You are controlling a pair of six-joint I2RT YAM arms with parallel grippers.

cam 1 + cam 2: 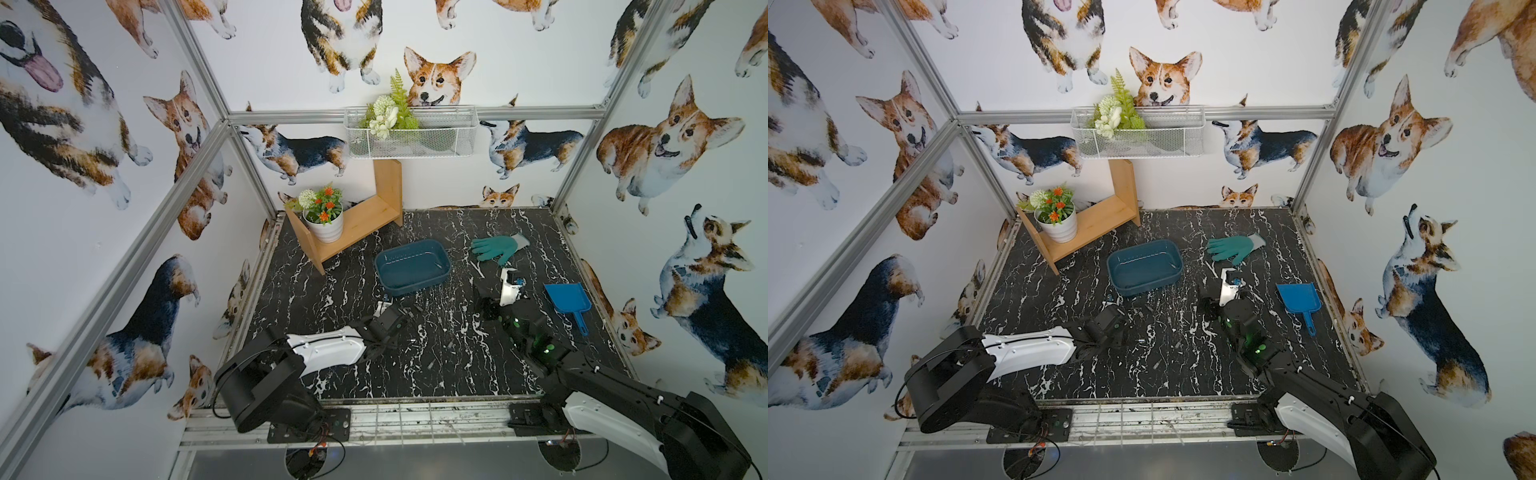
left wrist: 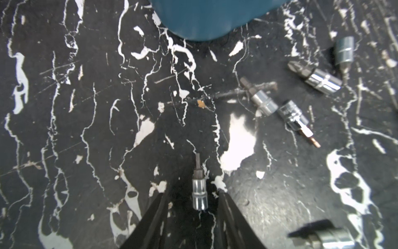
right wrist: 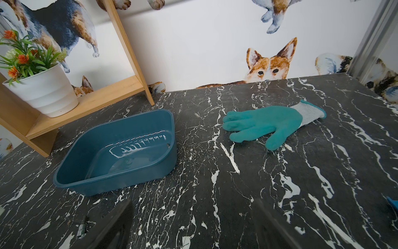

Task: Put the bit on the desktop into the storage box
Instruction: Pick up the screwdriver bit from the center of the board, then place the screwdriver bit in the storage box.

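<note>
Several loose bits [image 2: 265,103] strewn over black veined counter [image 2: 86,129]; one bit [image 2: 199,194] between spread left end effector [image 2: 193,191], untouched, storage box [image 2: 204,19] just ahead; right end effector [image 3: 192,203] spread, empty; corgi wallpaper [image 1: 440,79] around.

Blk joints, white shells on left arm [image 1: 328,351], right arm [image 1: 598,415]; blk cables; green lights on right.

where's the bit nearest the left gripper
In the left wrist view the bit lies flat on the desktop between the left gripper's fingers, a gap on each side, its tip pointing toward the storage box.
</note>
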